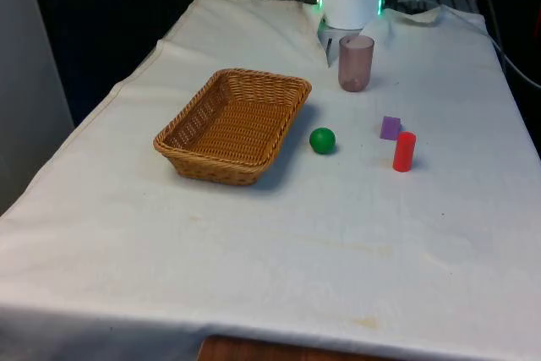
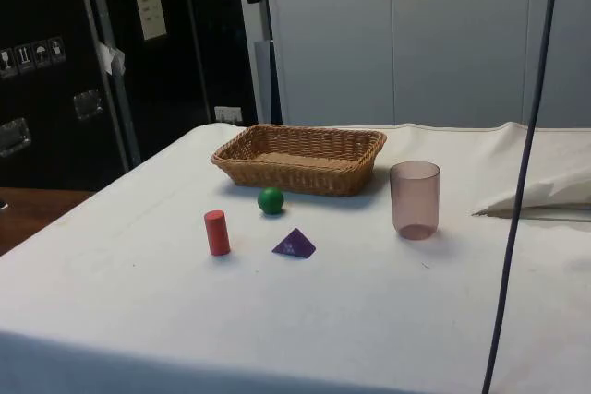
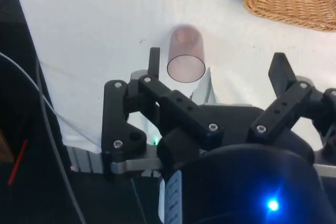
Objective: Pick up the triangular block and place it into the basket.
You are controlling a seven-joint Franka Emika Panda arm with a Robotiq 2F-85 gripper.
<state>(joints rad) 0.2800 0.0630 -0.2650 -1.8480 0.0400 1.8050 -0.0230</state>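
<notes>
Gripper (image 3: 215, 66) hangs high above the table, fingers spread, empty; the triangular block (image 1: 390, 128) lies beyond the cup, just beside the red cylinder (image 1: 404, 151).

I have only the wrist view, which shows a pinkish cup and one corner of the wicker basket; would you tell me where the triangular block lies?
Observer: The purple triangular block lies on the cloth towards the front view's right, near an upright red cylinder but apart from it.
Operator: Thank you. Does anything sit between the block and the basket?
Observer: Yes, a green ball rests between them, close to the wicker basket.
Operator: Is there anything in the basket already?
Observer: No, the front view shows its woven floor bare.
</notes>
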